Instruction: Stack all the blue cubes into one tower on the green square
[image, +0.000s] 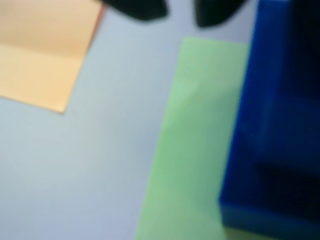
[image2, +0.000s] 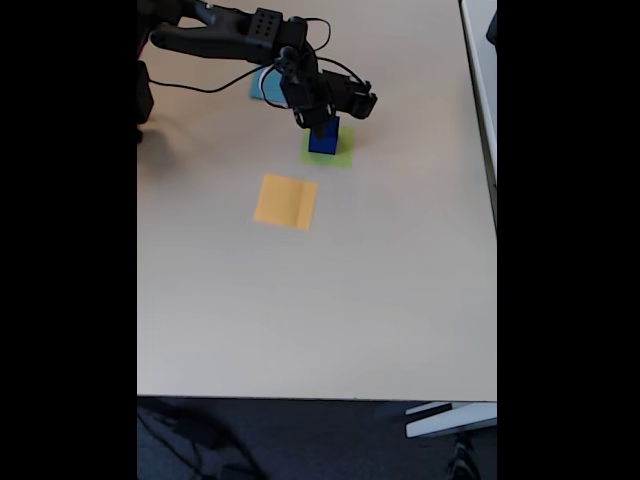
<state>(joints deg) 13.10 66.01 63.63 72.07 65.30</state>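
Tower: you see it on green square | pincer: above tower, grip state you cannot tell | orange-yellow square: nearby on bench

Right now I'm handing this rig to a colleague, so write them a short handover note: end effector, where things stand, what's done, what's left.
End effector: over the tower on the green patch; open or shut cannot be told from these pictures.
Dark-blue stepped tower of cubes: standing on the flat light-green paper square, near one edge of it in the wrist view.
Orange-yellow paper square: bare, nearer the camera in the fixed view.
Light-blue square: partly hidden behind the arm.
Done: a stack is on green.
Left: no loose blue cubes seen on the table; retract.
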